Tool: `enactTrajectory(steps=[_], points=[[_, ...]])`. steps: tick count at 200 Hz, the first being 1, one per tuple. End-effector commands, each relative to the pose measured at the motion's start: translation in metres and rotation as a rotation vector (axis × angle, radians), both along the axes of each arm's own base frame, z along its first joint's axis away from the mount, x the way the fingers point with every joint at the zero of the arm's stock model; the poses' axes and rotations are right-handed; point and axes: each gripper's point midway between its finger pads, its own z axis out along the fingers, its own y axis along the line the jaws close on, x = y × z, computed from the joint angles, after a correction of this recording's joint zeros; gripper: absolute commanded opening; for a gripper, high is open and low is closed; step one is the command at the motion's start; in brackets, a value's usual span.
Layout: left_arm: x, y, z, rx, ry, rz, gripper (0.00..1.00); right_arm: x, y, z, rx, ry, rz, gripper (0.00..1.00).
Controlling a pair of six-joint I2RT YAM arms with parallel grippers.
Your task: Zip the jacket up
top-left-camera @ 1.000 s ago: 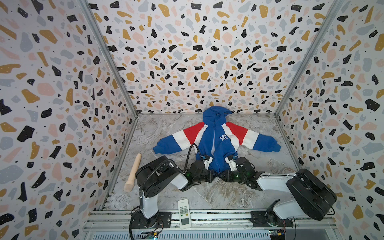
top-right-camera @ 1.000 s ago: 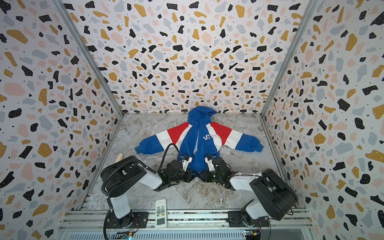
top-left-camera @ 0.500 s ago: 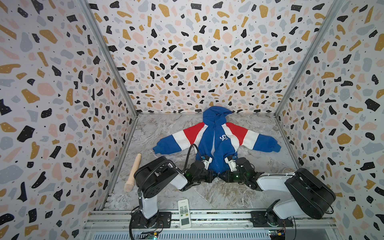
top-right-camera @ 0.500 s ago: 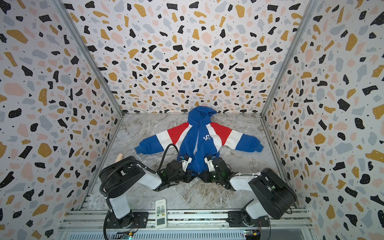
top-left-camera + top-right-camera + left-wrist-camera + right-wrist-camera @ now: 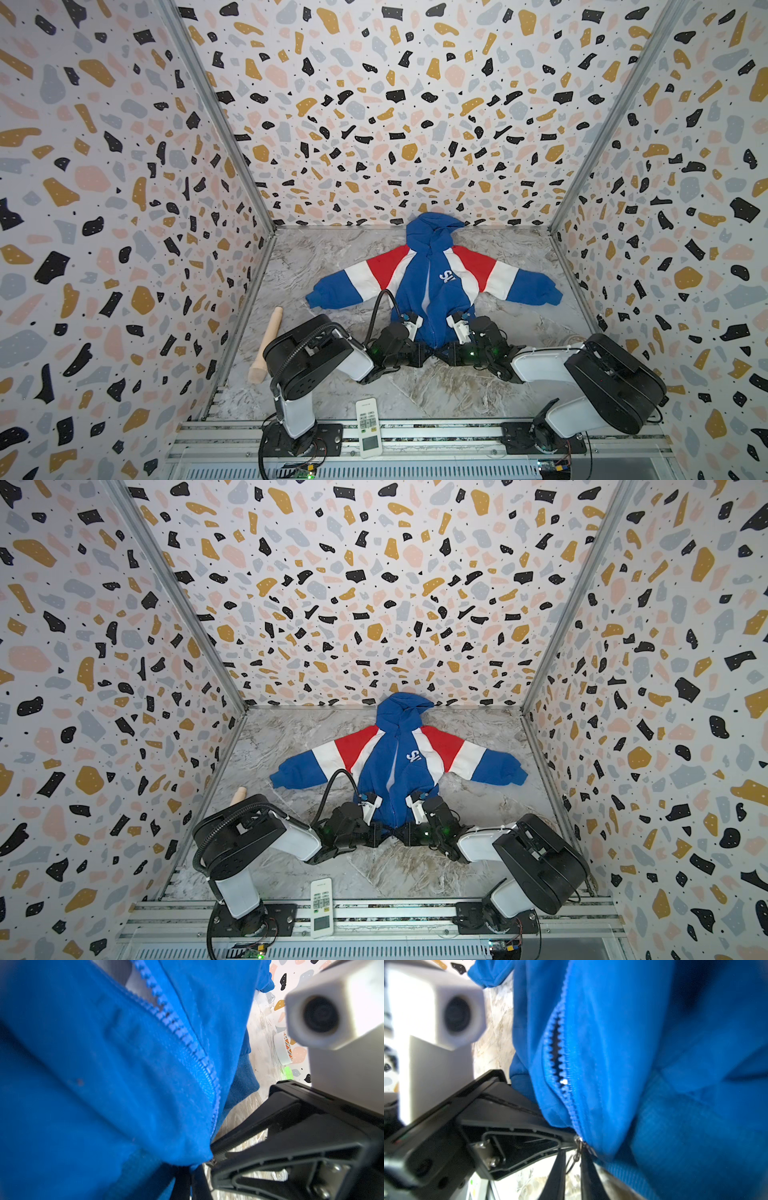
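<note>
The blue hooded jacket [image 5: 432, 299] [image 5: 399, 771] lies flat on the marble table, hood toward the back wall, red and white sleeves spread wide. Both grippers meet at the middle of its bottom hem. My left gripper [image 5: 420, 356] [image 5: 193, 1167] is shut on the blue hem fabric beside the zipper's foot. My right gripper [image 5: 443, 355] [image 5: 576, 1147] faces it, its jaws shut on the metal zipper pull [image 5: 578, 1150] at the foot of the zipper. The zipper teeth [image 5: 558, 1053] [image 5: 187, 1039] gape apart above the hem.
A wooden pestle [image 5: 266, 349] lies by the left wall. A white remote control [image 5: 368, 428] rests on the front rail. A roll of white tape [image 5: 283, 1048] stands near the right wall. Terrazzo-patterned walls enclose three sides.
My right gripper's jaws have closed at the hem. Both arms and the jacket have barely moved.
</note>
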Motion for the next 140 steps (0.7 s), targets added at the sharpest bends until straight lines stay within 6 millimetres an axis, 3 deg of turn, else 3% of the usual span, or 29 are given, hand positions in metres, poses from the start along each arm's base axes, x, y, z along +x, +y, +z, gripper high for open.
enactTrajectory(steps=[1, 8, 27, 62, 140], points=[[-0.016, 0.004, -0.008, 0.028, 0.033, -0.033, 0.0, 0.005, -0.001, -0.006, -0.069, -0.023, -0.003, 0.04], [-0.016, 0.005, -0.008, 0.03, 0.034, -0.033, 0.0, 0.005, -0.003, -0.009, -0.099, -0.026, -0.002, 0.0], [-0.02, 0.005, -0.006, 0.034, 0.027, -0.034, 0.0, 0.008, -0.005, -0.009, -0.145, -0.044, 0.011, 0.0], [-0.026, 0.007, -0.001, 0.117, -0.034, -0.046, 0.0, 0.013, -0.001, 0.014, -0.262, -0.145, 0.067, 0.0], [-0.036, 0.007, 0.008, 0.156, -0.097, -0.067, 0.0, 0.021, 0.0, 0.039, -0.448, -0.254, 0.128, 0.0]])
